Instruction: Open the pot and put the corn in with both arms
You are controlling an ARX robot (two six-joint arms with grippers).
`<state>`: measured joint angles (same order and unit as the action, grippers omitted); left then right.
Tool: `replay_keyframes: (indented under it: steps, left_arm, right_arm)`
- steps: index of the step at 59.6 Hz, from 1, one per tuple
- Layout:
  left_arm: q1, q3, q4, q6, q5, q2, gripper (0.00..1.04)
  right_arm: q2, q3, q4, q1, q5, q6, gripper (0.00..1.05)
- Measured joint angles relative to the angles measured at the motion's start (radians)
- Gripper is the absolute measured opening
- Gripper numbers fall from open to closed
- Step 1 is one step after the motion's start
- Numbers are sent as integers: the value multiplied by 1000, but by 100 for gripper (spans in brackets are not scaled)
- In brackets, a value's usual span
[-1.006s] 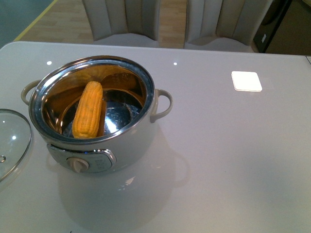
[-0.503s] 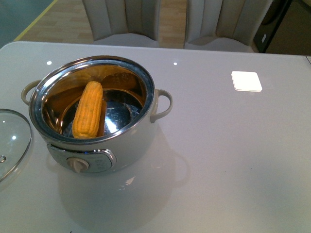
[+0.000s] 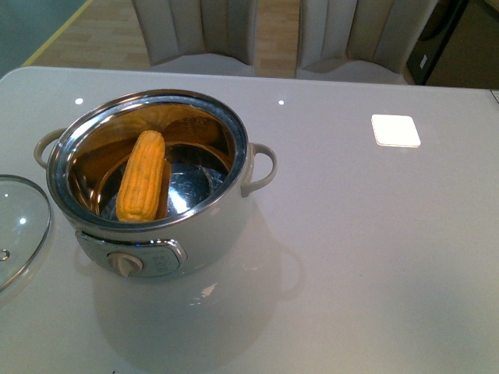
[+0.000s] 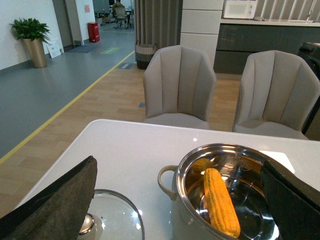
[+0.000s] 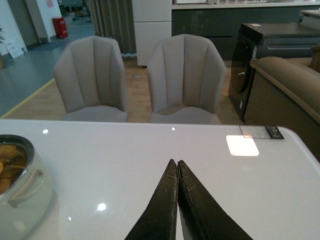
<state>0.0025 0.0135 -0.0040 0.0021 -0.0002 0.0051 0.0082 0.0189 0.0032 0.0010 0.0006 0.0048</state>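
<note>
Left gripper [image 4: 175, 200] is hanging spread wide with nothing between its dark fingers [image 4: 55, 205], and through that gap the pot [image 4: 225, 200] is sitting uncovered on the white table [image 4: 130, 145]. Inside its steel bowl the corn [image 4: 220, 209] is lying tilted, leaning against the inner wall. Just beside the pot, on its left, the glass lid [image 4: 112, 220] is resting flat on the table. Right gripper [image 5: 177, 167] is hovering pressed closed and empty above bare tabletop, with the pot [image 5: 17, 185] sitting well off to its left.
</note>
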Motion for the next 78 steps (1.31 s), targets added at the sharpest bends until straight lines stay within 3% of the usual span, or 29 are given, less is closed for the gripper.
replay_keyframes:
  steps: [21, 53, 78]
  left_arm:
    - [0, 0, 0, 0, 0, 0, 98]
    - [0, 0, 0, 0, 0, 0, 98]
    - [0, 0, 0, 0, 0, 0, 98]
  right_arm:
    - [-2, 0, -2, 0, 0, -1, 3]
    - [-2, 0, -2, 0, 0, -1, 97]
    - [-2, 0, -2, 0, 0, -1, 96]
